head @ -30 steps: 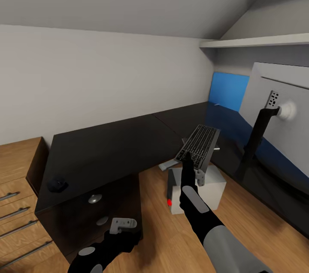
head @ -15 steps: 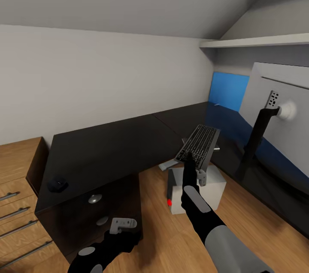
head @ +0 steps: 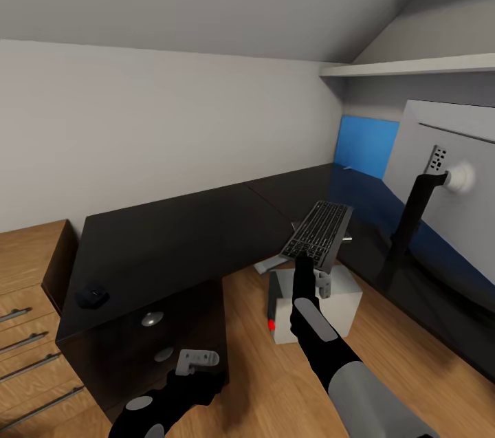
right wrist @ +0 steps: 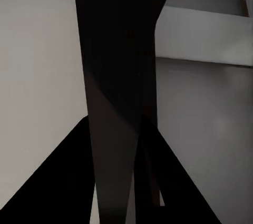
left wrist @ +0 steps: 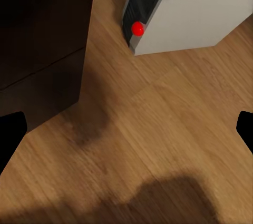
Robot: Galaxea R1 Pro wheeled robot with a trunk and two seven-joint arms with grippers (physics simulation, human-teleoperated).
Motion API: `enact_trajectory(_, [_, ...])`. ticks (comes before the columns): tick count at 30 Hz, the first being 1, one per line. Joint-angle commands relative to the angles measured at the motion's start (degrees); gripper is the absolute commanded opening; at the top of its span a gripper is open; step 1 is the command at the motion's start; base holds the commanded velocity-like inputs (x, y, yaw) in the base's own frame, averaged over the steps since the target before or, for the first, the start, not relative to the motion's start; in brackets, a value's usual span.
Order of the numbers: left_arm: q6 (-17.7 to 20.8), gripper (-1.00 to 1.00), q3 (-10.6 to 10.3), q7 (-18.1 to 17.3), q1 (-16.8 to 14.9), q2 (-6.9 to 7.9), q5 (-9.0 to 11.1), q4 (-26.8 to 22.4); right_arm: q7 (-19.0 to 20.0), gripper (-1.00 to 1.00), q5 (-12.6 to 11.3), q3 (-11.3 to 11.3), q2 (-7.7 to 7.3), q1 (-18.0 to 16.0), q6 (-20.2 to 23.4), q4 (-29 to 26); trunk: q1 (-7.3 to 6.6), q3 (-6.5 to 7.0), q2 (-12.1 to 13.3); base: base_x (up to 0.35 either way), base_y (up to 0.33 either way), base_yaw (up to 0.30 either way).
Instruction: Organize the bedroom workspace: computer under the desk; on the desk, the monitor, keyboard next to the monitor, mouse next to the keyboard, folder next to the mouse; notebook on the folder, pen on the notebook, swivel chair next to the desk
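Black desk (head: 172,232), right gripper (head: 302,260) raised, clamping tilted keyboard (head: 317,230)

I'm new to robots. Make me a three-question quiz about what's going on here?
1. True or false: the right gripper holds the keyboard up in the air.
2. Where is the mouse? A) floor B) desk C) white wall shelf
3. Fill in: the computer stands on the ____.

Key: 1 true; 2 B, near the desk's left end in the head view; 3 floor, with its red light facing the camera.
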Motion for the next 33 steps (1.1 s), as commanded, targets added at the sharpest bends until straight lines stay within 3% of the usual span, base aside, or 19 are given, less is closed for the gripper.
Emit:
enact_trajectory(1, [0.13, 1.0, -0.12, 0.56, -0.05, 0.05, 0.62, -0.07, 0.43, -1.0, -1.15, 0.17, -0.02, -0.05, -0.28, 0.07, -0.01, -0.06, -0.03, 0.0, 0.0, 0.0])
enact_trajectory(19, [0.11, 1.0, -0.12, 0.73, -0.05, -0.01, 0.61, 0.36, 0.7, -1.0, -0.94, 0.42, -0.12, -0.05, -0.58, -0.54, -3.74, 2.99, 6.79, 0.0, 0.0, 0.0])
enact_trajectory(23, [0.09, 1.0, -0.04, 0.74, -0.05, -0.11, 0.58, 3.07, 0.65, -1.0, -1.02, 0.62, -0.35, 0.94, 0.06, -2.82, -4.62, 3.71, 8.4, 0.0, 0.0, 0.0])
enact_trajectory(28, [0.06, 1.0, 0.01, 0.81, -0.05, -0.1, 0.57, 3.91, 0.38, -1.0, -1.09, 1.06, -0.36, 4.52, 3.6, -9.0, -4.62, 3.71, 8.4, 0.0, 0.0, 0.0])
enact_trajectory(33, [0.06, 1.0, 0.16, 0.82, -0.05, -0.04, 0.57, 4.0, -0.24, -1.0, -0.98, 3.51, -0.44, 7.68, 5.2, -14.68, -4.62, 3.71, 8.4, 0.0, 0.0, 0.0])
